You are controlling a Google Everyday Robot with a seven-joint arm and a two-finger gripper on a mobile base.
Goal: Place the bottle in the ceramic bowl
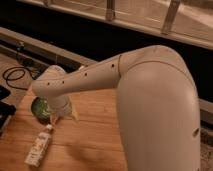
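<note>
Camera view: gripper [64, 118] spread over wooden table [95, 142], beside ceramic bowl [39, 108].

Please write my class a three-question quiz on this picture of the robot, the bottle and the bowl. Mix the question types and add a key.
1. True or false: the bottle is already inside the green bowl.
2. Where is the gripper?
A) Clamped on the bottle
B) Empty, well above the wooden table, beside the bowl and just beyond the bottle's cap
C) Out of view
3. Fill in the blank: the bottle is ___ on its side on the table, with its white cap pointing toward the bowl.

Key: 1 false; 2 B; 3 lying.
</note>
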